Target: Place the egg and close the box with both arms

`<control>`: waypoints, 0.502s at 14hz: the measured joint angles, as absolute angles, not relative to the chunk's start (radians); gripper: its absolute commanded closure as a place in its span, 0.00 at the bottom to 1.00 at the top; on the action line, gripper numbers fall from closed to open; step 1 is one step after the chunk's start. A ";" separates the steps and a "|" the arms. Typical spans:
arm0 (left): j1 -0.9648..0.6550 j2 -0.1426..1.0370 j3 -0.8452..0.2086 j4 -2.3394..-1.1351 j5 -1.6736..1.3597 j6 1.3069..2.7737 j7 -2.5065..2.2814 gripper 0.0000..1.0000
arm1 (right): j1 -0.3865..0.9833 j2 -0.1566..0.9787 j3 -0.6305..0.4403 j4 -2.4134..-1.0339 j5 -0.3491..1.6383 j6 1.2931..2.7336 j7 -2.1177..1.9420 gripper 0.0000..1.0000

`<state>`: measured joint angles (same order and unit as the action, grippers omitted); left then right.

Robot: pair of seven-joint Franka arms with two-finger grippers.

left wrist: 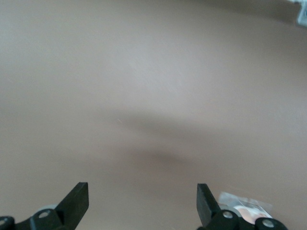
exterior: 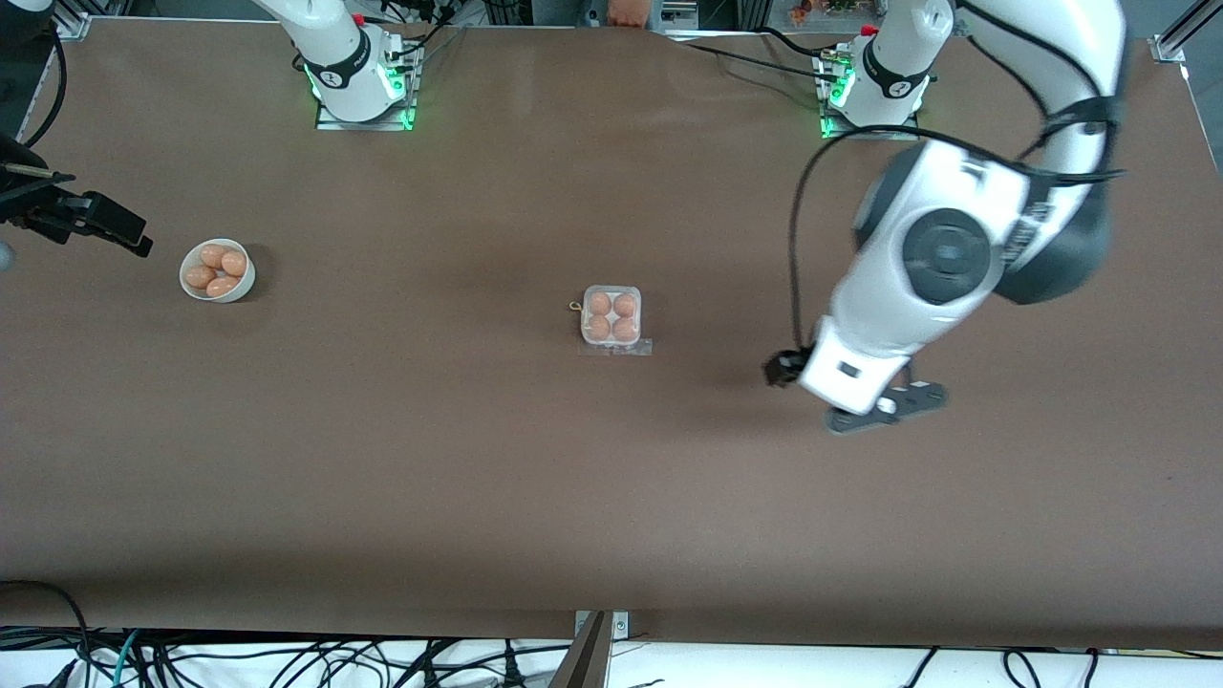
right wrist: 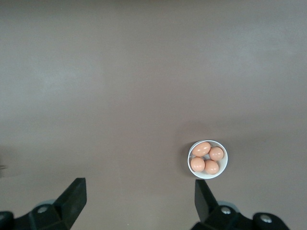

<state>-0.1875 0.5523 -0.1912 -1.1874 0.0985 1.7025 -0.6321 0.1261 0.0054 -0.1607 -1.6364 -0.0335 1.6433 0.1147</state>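
Front: box (exterior: 611,319), four eggs in it, mid-table, apart from left gripper (exterior: 884,406) over bare table (exterior: 611,497); left wrist: fingers (left wrist: 76,199) spread, empty, box beside one finger; right wrist: right gripper (right wrist: 139,201) spread, empty, bowl (right wrist: 207,159) near one finger.

Broad brown table (exterior: 382,459), matte, evenly lit, faint soft shadows. Aluminium framing (exterior: 1180,33) at the corners near the bases. Below the edge nearest the front camera, a pale floor (exterior: 764,664) strewn with black cables (exterior: 315,661); one metal bracket (exterior: 600,626) clamped mid-edge.
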 measured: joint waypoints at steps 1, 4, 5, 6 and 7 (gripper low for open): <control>-0.150 0.548 -0.191 -1.175 0.099 1.686 -0.576 0.00 | 0.126 0.005 -0.161 -1.636 -0.033 1.643 0.115 0.00; -0.057 0.545 -0.190 -1.122 0.099 1.633 -0.433 0.00 | 0.126 0.005 -0.161 -1.636 -0.033 1.643 0.115 0.00; -0.032 0.544 -0.190 -1.113 0.099 1.627 -0.403 0.00 | 0.126 0.005 -0.161 -1.636 -0.033 1.643 0.115 0.00; -0.007 0.544 -0.190 -1.109 0.099 1.625 -0.369 0.00 | 0.126 0.005 -0.161 -1.636 -0.033 1.643 0.115 0.00; 0.015 0.544 -0.189 -1.107 0.099 1.625 -0.330 0.00 | 0.126 0.005 -0.161 -1.636 -0.033 1.643 0.115 0.00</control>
